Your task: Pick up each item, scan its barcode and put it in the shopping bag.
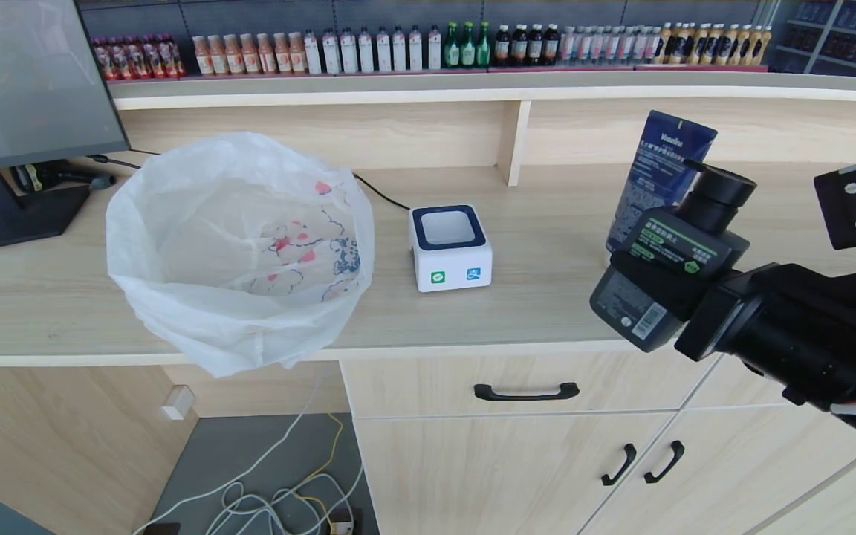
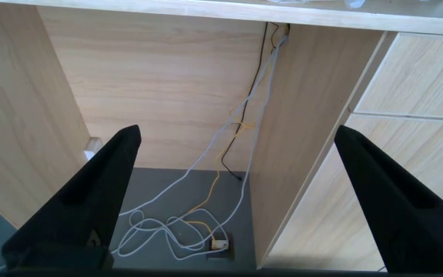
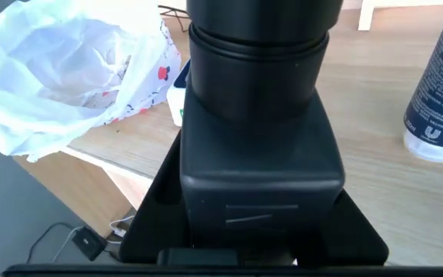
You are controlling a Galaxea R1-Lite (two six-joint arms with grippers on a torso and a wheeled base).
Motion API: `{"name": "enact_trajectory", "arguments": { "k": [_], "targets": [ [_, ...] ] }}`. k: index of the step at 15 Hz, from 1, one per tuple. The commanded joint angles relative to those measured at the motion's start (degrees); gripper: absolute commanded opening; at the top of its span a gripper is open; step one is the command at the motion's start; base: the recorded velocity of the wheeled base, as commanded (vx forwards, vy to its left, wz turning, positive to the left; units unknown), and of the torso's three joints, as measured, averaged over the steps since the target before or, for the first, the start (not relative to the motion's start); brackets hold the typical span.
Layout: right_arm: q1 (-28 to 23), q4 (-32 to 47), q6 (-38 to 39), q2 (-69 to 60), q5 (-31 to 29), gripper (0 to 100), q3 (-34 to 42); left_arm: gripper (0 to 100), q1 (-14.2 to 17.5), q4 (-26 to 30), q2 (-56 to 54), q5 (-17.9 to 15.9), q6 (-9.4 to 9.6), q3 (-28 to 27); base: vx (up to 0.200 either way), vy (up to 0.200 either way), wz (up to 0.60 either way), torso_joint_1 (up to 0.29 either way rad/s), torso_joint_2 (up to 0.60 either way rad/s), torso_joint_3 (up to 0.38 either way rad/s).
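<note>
My right gripper [image 1: 698, 299] was clamped on a dark bottle [image 1: 643, 308] with a black cap, held tilted above the front edge of the wooden counter [image 1: 539, 301], cap pointing away from me. A white barcode label showed on the bottle's lower end in the head view. Just behind it on the counter stood a blue tube [image 1: 662, 167], upright and apart from the bottle. Further toward my left sat the scanner [image 1: 449, 249], a small white box with a dark blue rim around its window, well apart from the bottle. Beyond that, the white shopping bag [image 1: 238, 245] stood open on the counter, its lower part sagging over the front edge. A dark monitor [image 1: 19, 82] stood at the far left corner. My left gripper [image 2: 237, 208] hung at about counter level with its fingers [image 2: 91, 208] spread wide and nothing between them, facing a recess where loose cables [image 2: 191, 223] lay on the floor.
</note>
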Motion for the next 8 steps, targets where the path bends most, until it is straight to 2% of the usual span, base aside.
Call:
{"name": "enact_trajectory", "arguments": {
  "k": [1,3,5,6,8],
  "targets": [
    [0.1,-0.1,1.3,0.0,1.9,0,0.2,100,0.0,0.0,0.0,0.0,0.00,0.0,0.000,0.000,0.00,0.000,0.00,0.000],
    [0.1,-1.2,3.7,-0.2,6.7,0,1.2,100,0.0,0.0,0.0,0.0,0.00,0.0,0.000,0.000,0.00,0.000,0.00,0.000],
    [0.1,-7.0,6.9,0.0,16.4,0,2.7,100,0.0,0.0,0.0,0.0,0.00,0.0,0.000,0.000,0.00,0.000,0.00,0.000],
    [0.1,-8.5,7.5,0.2,18.4,0,3.1,100,0.0,0.0,0.0,0.0,0.00,0.0,0.000,0.000,0.00,0.000,0.00,0.000],
    [1.8,-17.9,11.9,2.5,24.1,0,6.9,100,0.0,0.0,0.0,0.0,0.00,0.0,0.000,0.000,0.00,0.000,0.00,0.000]
  ]
}}
